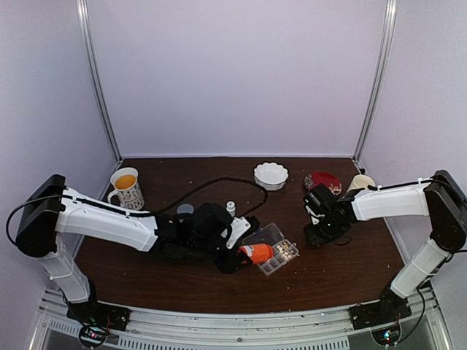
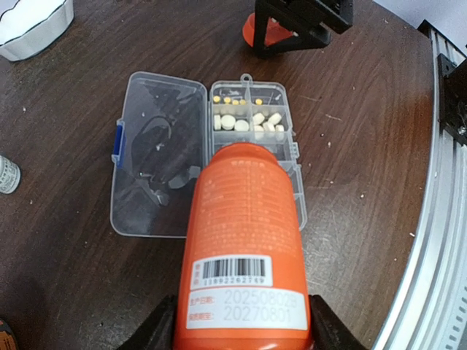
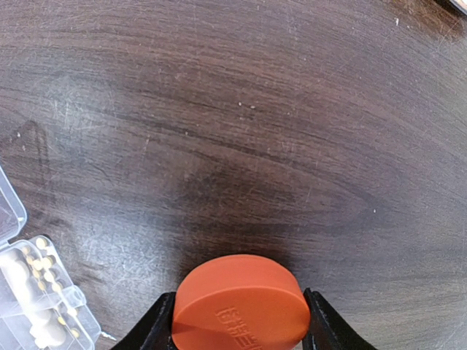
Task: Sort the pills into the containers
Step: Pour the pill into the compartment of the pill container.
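The pills [image 2: 235, 122] are seen in the far cells of the pill box [image 2: 295, 142]: pale round ones in two cells, smaller yellowish ones in the row beyond. The nearer cells look empty. The clear lid [image 2: 157, 146] is laid open flat on the table [image 2: 365, 109] beside the box.

An orange bottle [image 2: 244, 233] is held tipped over the middle of the box, its mouth hidden under its own body. The bottle is clamped near its base between the jaws of the left gripper [image 2: 242, 324]. Just beyond the far end of the box, the orange cap [image 3: 241, 299] is clamped by its sides in the jaws of the right gripper [image 3: 239, 328], close to the table.

If the bottle is tipped further too quickly, many pills could be released at once and spill over the low cell walls, into cells that hold other pills or out of the box. Because the mouth cannot be seen, the wrong cell may be filled. The light box could also be pushed aside if it is touched by the bottle.
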You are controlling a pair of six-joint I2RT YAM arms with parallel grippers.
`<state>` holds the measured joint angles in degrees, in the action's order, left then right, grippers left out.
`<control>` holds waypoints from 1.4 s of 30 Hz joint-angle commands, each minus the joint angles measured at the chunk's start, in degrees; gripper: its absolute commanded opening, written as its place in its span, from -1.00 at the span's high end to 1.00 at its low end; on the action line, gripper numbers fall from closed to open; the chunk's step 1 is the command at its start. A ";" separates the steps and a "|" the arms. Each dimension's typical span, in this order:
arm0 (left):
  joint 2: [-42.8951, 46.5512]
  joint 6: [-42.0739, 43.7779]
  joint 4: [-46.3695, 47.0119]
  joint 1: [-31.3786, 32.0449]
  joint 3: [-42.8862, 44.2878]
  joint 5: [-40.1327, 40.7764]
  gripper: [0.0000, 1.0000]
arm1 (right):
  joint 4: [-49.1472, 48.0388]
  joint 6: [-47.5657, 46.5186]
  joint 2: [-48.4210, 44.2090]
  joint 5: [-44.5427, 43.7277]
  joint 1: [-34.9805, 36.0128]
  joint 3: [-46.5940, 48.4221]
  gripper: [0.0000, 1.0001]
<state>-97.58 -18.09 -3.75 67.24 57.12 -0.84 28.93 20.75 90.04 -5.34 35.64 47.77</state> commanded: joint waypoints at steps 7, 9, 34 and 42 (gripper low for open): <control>4.17 0.65 3.40 0.31 -0.12 -0.19 1.00 | 0.26 -0.45 0.55 -0.24 -0.22 1.45 1.00; 2.02 0.11 3.40 0.26 -0.01 -0.70 1.00 | 0.33 -0.44 0.45 -0.32 -0.24 1.45 1.00; 1.96 0.31 0.09 0.35 1.66 1.70 1.00 | 0.35 -0.49 0.55 -0.19 -0.23 1.40 1.00; -1.19 -0.74 -0.21 0.34 1.74 1.11 1.00 | 0.36 -0.54 0.64 0.07 -0.23 1.44 1.00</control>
<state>-99.24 -18.59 -5.72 67.24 59.00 -0.21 28.93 20.75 90.11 -5.08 35.64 47.77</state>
